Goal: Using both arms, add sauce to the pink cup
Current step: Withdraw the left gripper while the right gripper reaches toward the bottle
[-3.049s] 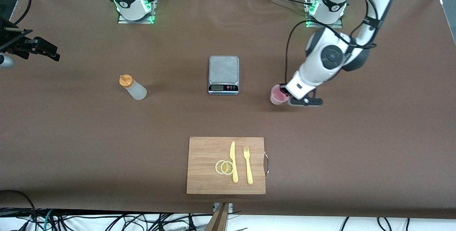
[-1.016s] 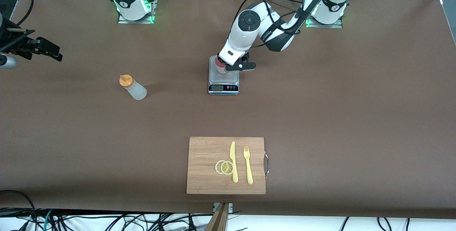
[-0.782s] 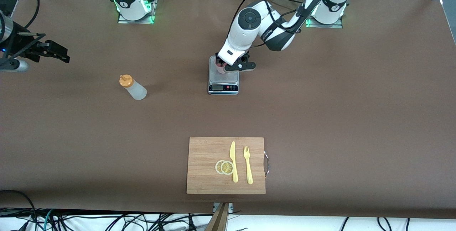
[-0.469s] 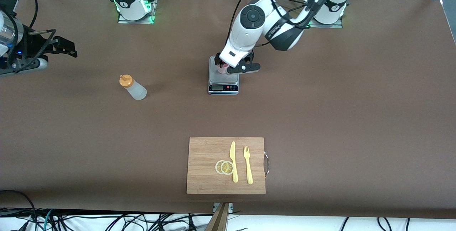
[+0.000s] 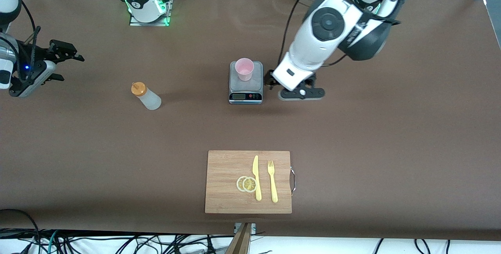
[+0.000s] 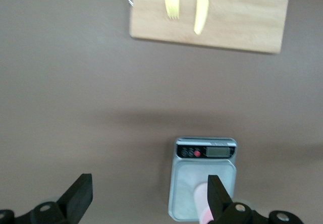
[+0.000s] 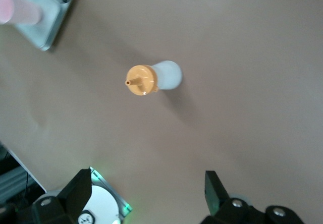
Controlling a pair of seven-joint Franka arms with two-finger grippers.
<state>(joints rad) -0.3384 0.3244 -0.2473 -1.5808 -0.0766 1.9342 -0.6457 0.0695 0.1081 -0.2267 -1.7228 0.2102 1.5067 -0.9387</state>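
The pink cup (image 5: 244, 68) stands upright on the scale (image 5: 245, 85), free of any gripper. It also shows in the left wrist view (image 6: 203, 209) and the right wrist view (image 7: 17, 7). My left gripper (image 5: 270, 80) is open and empty, over the table just beside the scale toward the left arm's end; its wrist view (image 6: 149, 199) shows one finger close to the cup. The sauce bottle (image 5: 146, 96) with its orange cap stands on the table toward the right arm's end. My right gripper (image 5: 64, 64) is open and empty, over the table's end, apart from the bottle (image 7: 154, 77).
A wooden cutting board (image 5: 227, 168) with a yellow knife (image 5: 256, 177), a yellow fork (image 5: 272, 181) and lemon slices (image 5: 246, 184) lies nearer to the front camera than the scale. The board also shows in the left wrist view (image 6: 242, 22).
My left gripper carried the pink cup onto the scale, let go of it and drew away toward the left arm's end. My right gripper has come in toward the bottle.
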